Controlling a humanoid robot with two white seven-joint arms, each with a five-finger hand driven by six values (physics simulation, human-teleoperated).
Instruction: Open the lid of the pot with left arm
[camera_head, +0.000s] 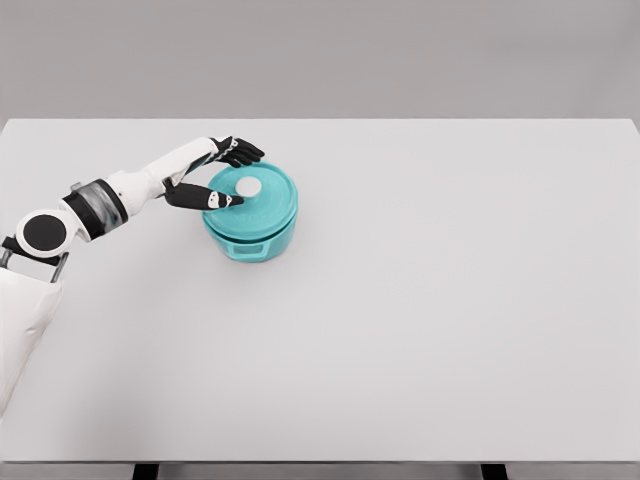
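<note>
A teal pot (252, 222) is seen standing upright on a white table (420, 300), left of the table's centre and nearer its far edge than its near edge. The pot is closed by a teal lid (262, 198), which is seated level on the rim. A small white knob (248, 187) is located at the middle of the lid. A short handle is visible on the side of the pot facing the camera. The left arm (120, 195) is extended from the picture's left edge toward the pot, with its white forearm angled up and to the right. The left hand (222, 172) is positioned at the left side of the lid, at about lid height. Its dark fingers (245, 152) are spread apart: one group is held past the far left edge of the lid, and the thumb (212, 199) is laid over the near left part of the lid, its tip just beside the knob. The knob is not enclosed by the fingers, and nothing is gripped by the hand. Whether the thumb tip touches the knob or the lid surface cannot be determined from this view. Part of the robot's white upper arm is shown at the left edge, in the lower half of the picture, well apart from the pot.
</note>
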